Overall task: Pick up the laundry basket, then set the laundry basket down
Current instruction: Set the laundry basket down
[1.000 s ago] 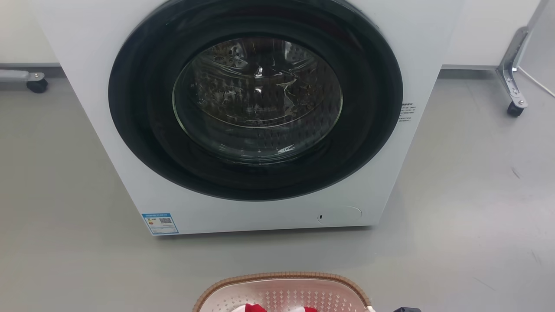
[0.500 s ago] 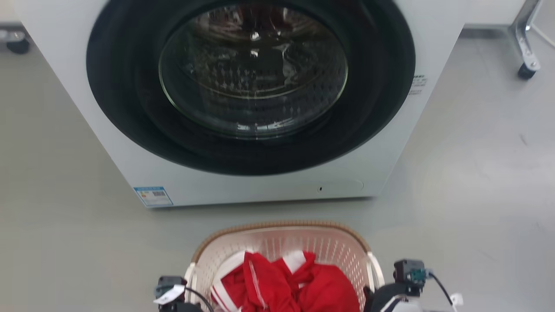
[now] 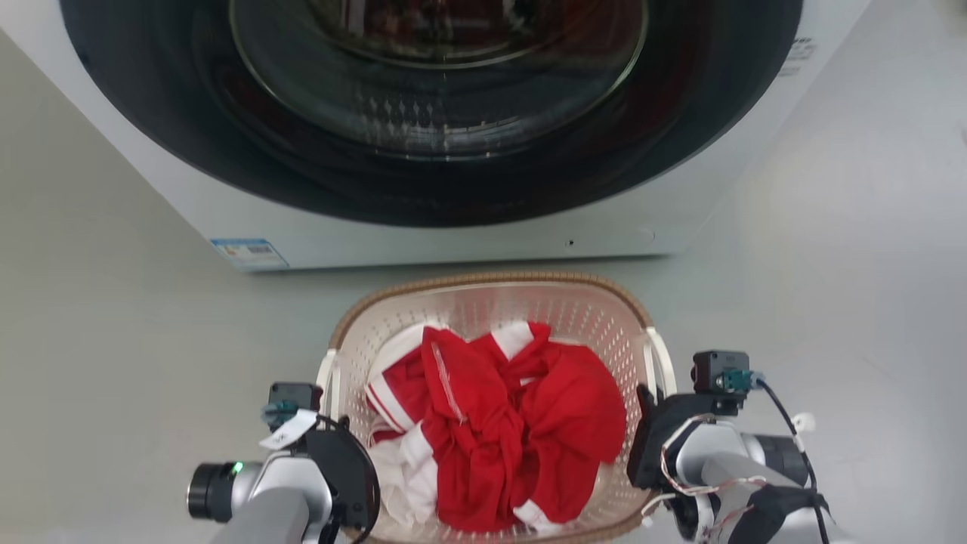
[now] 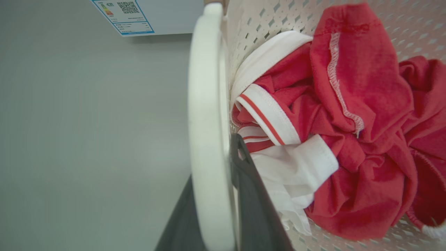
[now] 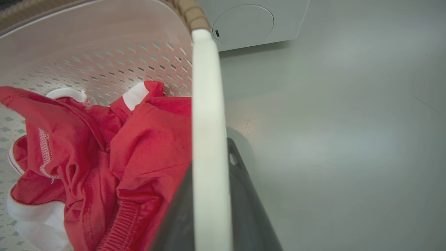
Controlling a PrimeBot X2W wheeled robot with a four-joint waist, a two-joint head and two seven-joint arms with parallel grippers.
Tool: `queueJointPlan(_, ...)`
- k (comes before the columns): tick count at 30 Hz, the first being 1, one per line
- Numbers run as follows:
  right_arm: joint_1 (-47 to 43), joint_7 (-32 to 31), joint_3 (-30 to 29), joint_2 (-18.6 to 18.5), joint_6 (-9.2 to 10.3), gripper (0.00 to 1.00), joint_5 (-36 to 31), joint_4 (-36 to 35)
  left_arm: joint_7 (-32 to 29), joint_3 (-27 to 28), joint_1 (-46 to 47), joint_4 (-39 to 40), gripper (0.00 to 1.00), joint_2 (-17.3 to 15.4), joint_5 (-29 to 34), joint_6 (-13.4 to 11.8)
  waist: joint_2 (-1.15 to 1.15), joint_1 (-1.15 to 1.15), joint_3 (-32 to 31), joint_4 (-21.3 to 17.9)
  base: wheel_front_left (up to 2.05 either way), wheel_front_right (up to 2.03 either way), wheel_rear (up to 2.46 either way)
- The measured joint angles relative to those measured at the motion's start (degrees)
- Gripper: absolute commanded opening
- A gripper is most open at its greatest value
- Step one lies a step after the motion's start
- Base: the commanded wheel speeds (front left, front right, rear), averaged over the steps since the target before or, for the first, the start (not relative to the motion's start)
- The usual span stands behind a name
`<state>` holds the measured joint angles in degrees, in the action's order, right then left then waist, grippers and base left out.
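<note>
The laundry basket point(image 3: 483, 278), cream and perforated with a brown woven-look rim, sits low in the head view just in front of the washing machine, holding red and white clothes point(image 3: 514, 423). My left gripper point(image 3: 332, 412) is shut on its left white handle point(image 4: 205, 87), one dark finger on each side of the bar point(image 4: 251, 195). My right gripper point(image 3: 648, 400) is shut on the right handle point(image 5: 205, 87) in the same way, one finger point(image 5: 240, 181) outside the bar. Whether the basket rests on the floor, I cannot tell.
The white washing machine point(image 3: 453, 245) with its round dark glass door point(image 3: 430, 113) stands shut, close behind the basket. A blue label point(image 3: 249, 253) marks its lower left corner. Grey floor point(image 3: 831, 264) spreads to both sides.
The whole head picture has shifted: the camera has tipped downward. The washing machine slid up the frame, and the basket with both grippers on its handles came fully into view.
</note>
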<state>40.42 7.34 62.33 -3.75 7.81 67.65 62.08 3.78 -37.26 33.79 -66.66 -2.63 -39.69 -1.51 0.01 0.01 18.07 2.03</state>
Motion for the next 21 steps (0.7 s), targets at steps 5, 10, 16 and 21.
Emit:
queueJointPlan(5,3.05,0.89,-0.05,0.00,-0.01,0.00,-0.40,1.15,0.77,-0.03,2.88,0.43,0.00,0.04,0.16,-0.03,0.00,0.00,4.23,0.45,0.00,0.00,0.00)
queueJointPlan(10,5.94,1.68,-0.08,-0.03,-0.01,0.00,-1.21,1.45,1.46,0.01,5.43,0.58,0.00,0.01,0.44,-0.52,0.00,0.00,8.48,0.92,0.00,0.00,0.00)
queueJointPlan(16,9.62,2.37,-0.10,-0.24,-0.01,0.00,-1.75,1.80,2.43,0.19,8.56,0.81,0.00,-0.04,0.53,-0.78,0.00,0.00,13.67,1.37,0.00,0.00,0.00)
queueJointPlan(21,12.76,2.91,-0.29,-0.27,-0.01,0.00,-2.25,2.80,2.91,0.23,11.52,1.07,0.00,-0.04,0.70,-1.01,0.00,0.00,17.97,1.64,0.00,0.00,0.00)
